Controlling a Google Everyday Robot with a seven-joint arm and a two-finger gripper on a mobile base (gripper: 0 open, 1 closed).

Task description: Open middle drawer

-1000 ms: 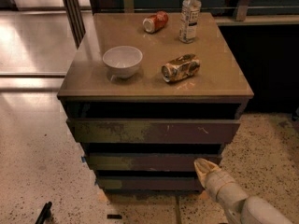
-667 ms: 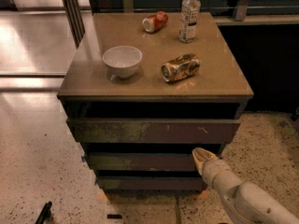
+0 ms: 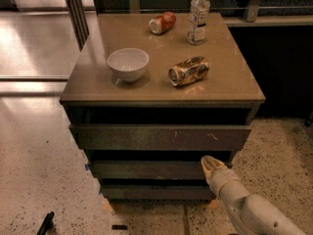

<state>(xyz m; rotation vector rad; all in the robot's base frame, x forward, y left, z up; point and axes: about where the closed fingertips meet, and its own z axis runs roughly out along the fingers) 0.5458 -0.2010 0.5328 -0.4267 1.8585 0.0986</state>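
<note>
A brown cabinet holds three stacked drawer fronts below its tabletop. The middle drawer is a long, dark-brown, handleless front under the bigger top front and above the smallest, darkest bottom front. My gripper reaches in from the lower right on a pale arm. Its tip is at the right end of the middle drawer front, touching or nearly touching its upper edge.
On the tabletop stand a white bowl, a lying gold can, a lying red can and an upright clear bottle. Speckled floor surrounds the cabinet. A small dark object lies at the lower left.
My gripper has moved only a little, staying at the right end of the middle drawer front.
</note>
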